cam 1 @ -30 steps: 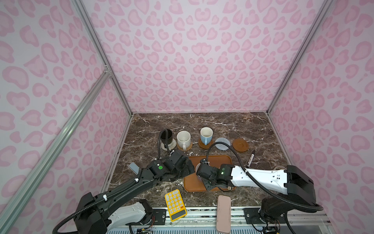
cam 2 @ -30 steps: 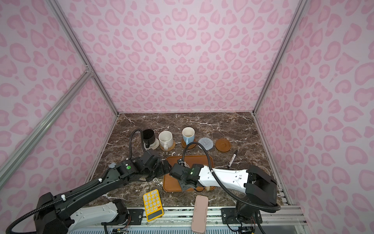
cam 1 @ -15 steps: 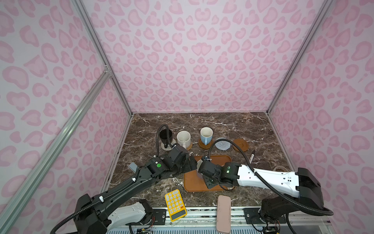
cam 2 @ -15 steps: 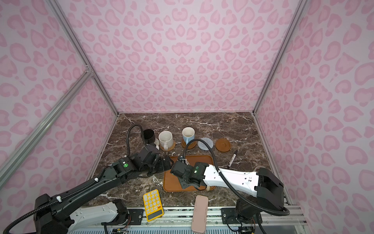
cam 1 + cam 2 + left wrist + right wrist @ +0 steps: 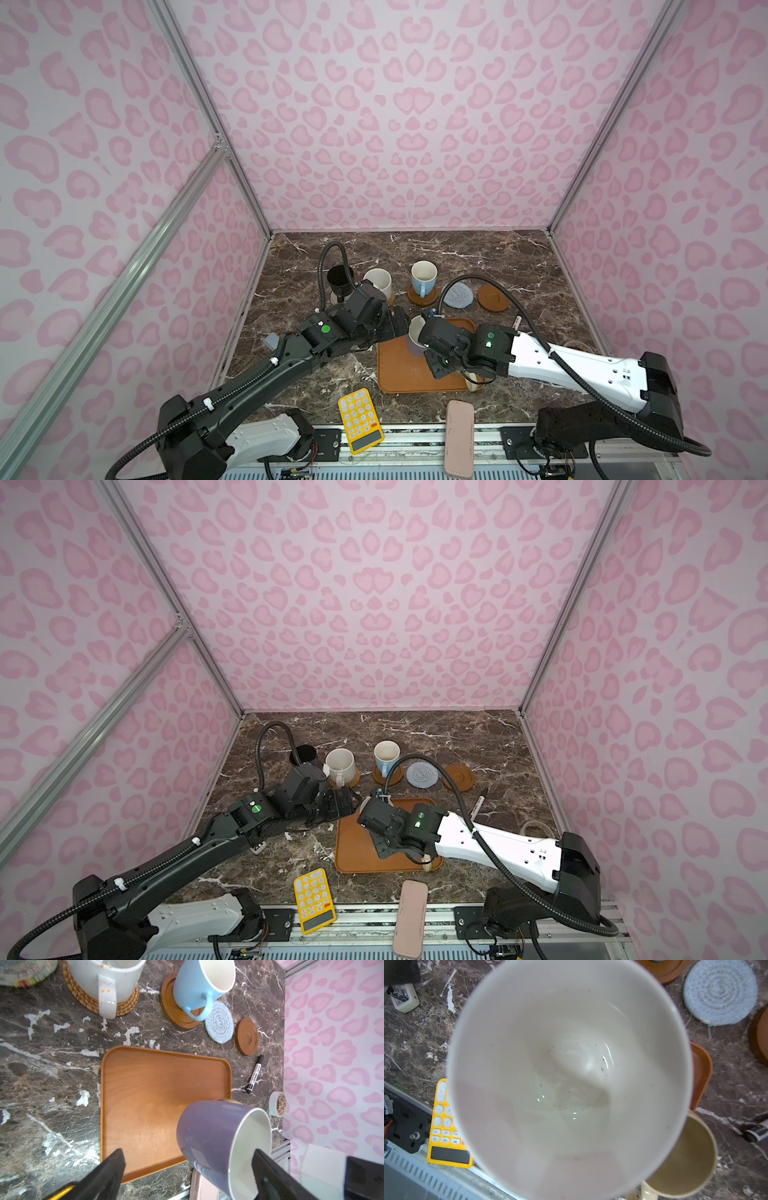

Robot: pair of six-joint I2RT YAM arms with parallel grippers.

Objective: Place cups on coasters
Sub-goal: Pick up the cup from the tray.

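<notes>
My right gripper is shut on the lavender cup, holding it tilted above the front of the tray; its fingers are hidden behind the cup. My left gripper is open, with its fingers just left of that cup. At the back, the speckled white cup stands on the rattan coaster. The light-blue cup stands on a brown wooden coaster. The black cup is at the far left. The grey-blue coaster and the second brown coaster are bare. The beige cup sits by the tray's corner.
The orange-brown tray lies mid-table. A black marker and a tape roll lie near the right wall. A yellow calculator and a pink case rest at the front edge.
My left gripper has risen beside the lavender cup. The right gripper has raised the cup slightly and stays shut on it.
</notes>
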